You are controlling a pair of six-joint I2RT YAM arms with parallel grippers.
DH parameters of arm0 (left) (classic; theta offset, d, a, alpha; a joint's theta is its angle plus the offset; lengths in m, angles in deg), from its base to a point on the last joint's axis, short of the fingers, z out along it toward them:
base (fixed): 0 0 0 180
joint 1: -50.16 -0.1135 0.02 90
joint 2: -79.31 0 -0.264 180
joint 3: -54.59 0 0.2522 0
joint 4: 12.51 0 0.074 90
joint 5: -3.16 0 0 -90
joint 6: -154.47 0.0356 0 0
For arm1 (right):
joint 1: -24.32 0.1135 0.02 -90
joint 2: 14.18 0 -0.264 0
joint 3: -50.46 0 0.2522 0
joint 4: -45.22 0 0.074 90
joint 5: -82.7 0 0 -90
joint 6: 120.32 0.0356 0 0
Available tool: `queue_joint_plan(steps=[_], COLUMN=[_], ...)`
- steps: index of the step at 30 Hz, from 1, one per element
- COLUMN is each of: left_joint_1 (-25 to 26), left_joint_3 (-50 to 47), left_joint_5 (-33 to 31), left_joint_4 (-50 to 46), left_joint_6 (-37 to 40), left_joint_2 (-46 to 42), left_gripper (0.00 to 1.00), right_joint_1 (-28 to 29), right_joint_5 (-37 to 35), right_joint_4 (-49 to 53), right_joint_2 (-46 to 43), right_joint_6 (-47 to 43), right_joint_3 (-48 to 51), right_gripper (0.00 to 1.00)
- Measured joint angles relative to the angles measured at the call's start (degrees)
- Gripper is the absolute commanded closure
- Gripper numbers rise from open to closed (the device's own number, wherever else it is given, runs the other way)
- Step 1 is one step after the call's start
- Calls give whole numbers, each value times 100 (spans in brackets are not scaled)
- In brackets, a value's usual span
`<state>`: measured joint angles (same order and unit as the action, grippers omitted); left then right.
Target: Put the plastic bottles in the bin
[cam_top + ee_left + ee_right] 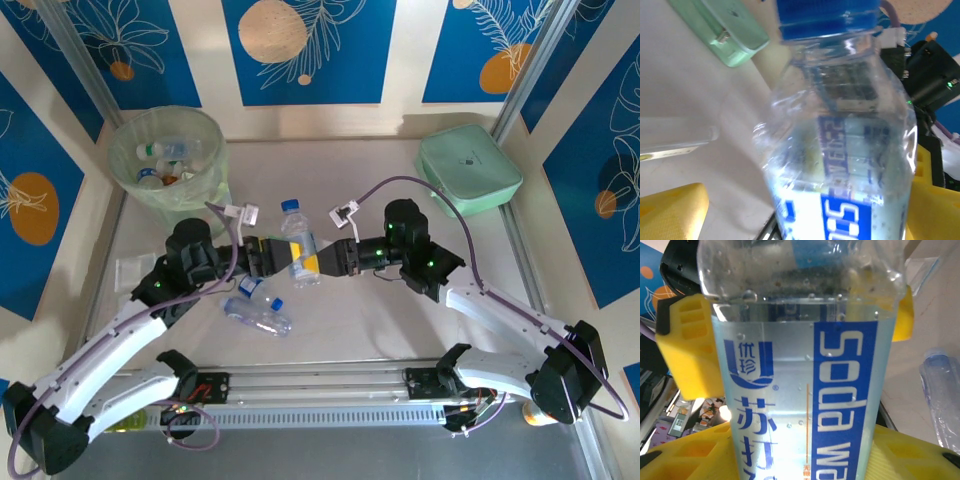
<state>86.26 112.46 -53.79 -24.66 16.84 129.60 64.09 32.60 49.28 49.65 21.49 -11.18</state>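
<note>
A clear soda-water bottle (299,245) stands at mid-frame of the top view, blue cap toward the top, pinched low on its body by the right end effector (318,262), whose ribbed yellow fingers (920,455) clench against the blue-and-white label. The left end effector (276,256) faces it from the other side with jaws spread, one finger (675,207) apart from the plastic, so it looks released. This reads as a hand-over, since the bin (200,180) sits at the upper left, on the left arm's side. The bottle's thin wall is dented and glossy and likely yields under pressure. A second bottle (258,312) lies on the smooth pale counter (380,330) just below.
</note>
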Motion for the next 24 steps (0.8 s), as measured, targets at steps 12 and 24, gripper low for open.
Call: queue_joint_plan(steps=[12,24], left_joint_1=[210,179], left_joint_3=[-7,240], left_joint_5=[295,122], left_joint_4=[1307,935], left_joint_6=[-485,-413], left_joint_2=[361,400], left_gripper=[47,59], right_joint_1=[-136,-367], right_joint_5=[286,-98], right_joint_4=[-702,90], right_joint_2=[-262,-789], right_joint_6=[380,46], right_joint_3=[343,328], right_gripper=[45,5])
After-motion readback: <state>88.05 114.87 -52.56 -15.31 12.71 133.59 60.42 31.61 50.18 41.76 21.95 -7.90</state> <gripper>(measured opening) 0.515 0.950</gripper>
